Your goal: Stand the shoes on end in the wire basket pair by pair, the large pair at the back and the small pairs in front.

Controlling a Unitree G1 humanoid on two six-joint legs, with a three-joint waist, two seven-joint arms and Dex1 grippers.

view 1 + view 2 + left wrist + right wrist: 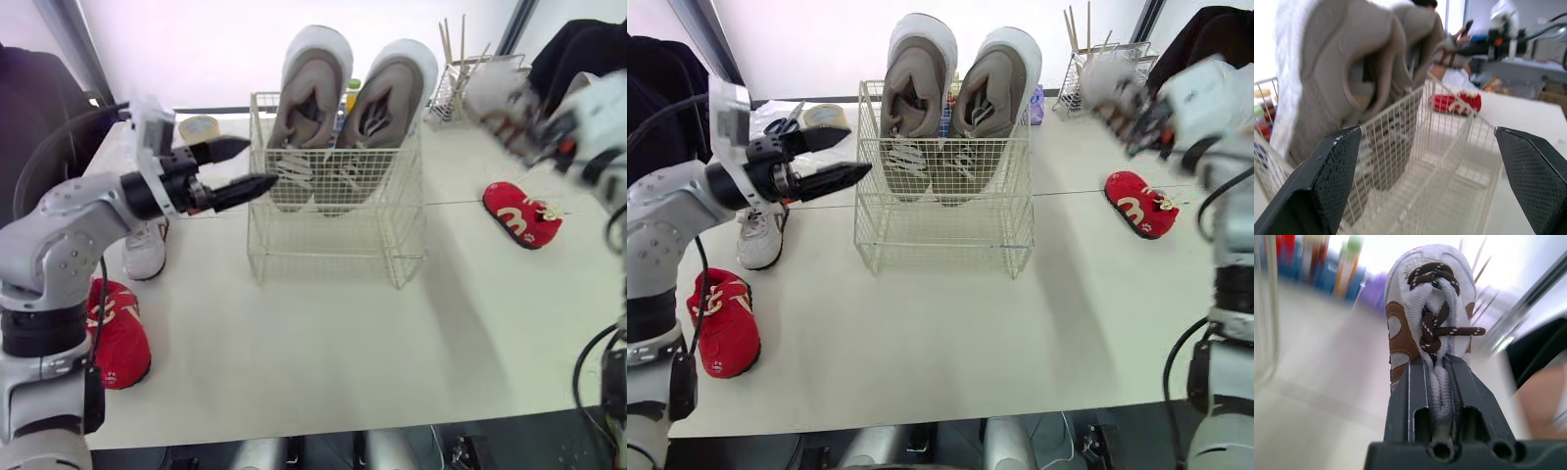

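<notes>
**Operator:** What's nearest?

**Spotter:** At the left front of your white table a small red fabric shoe lies flat. Just behind it is a small white sneaker, sole down, beside your left arm.

**Operator:** Left hand?

**Spotter:** Your left gripper hovers just left of the white wire basket. Its fingers are spread wide with nothing between them, and the tips point at the basket's left wall.

**Operator:** And the basket?

**Spotter:** It sits mid-table. The large grey-beige pair of sneakers stands on end along its back wall. The two are side by side, toes down, with the heels well above the rim and the openings facing you.

**Operator:** Right side?

**Spotter:** A second small red shoe, with a white mark, lies on the table well right of the basket. Above and behind it your right gripper is raised off the table. Its fingers are pressed together on the tongue and laces of a small white shoe with brown trim and brown laces, which hangs in the air.

**Operator:** Farthest back?

**Spotter:** There's a roll of tan tape behind your left gripper. A wire rack of wooden sticks stands at the far right edge.
</notes>
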